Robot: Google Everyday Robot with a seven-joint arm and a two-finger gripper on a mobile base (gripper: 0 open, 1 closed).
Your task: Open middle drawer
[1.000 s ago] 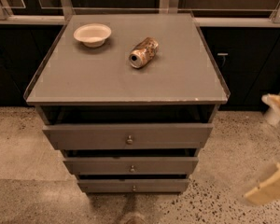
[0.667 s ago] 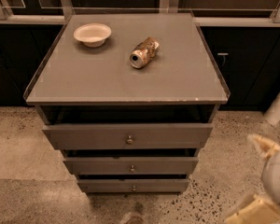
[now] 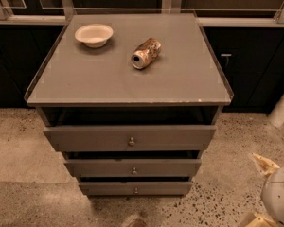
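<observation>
The grey cabinet (image 3: 128, 79) has three flat grey drawers. The middle drawer (image 3: 99, 167) is the second one, with a small round metal knob (image 3: 134, 170) at its centre; its front sits a little behind the top drawer's front (image 3: 85, 138) and ahead of the lowest drawer's front (image 3: 104, 188). My gripper (image 3: 258, 192) is at the lower right, well to the right of the cabinet and away from the knob. Its two cream fingers (image 3: 263, 164) are spread apart with nothing between them.
A white bowl (image 3: 93, 34) and a dented can (image 3: 146, 53) lying on its side rest on the cabinet top. Dark cupboards with handles (image 3: 226, 56) stand behind. A white post (image 3: 282, 109) leans at the right. The floor (image 3: 19, 145) is speckled.
My gripper has moved down toward the lower right corner of the view. The cabinet, drawers, bowl and can have not moved.
</observation>
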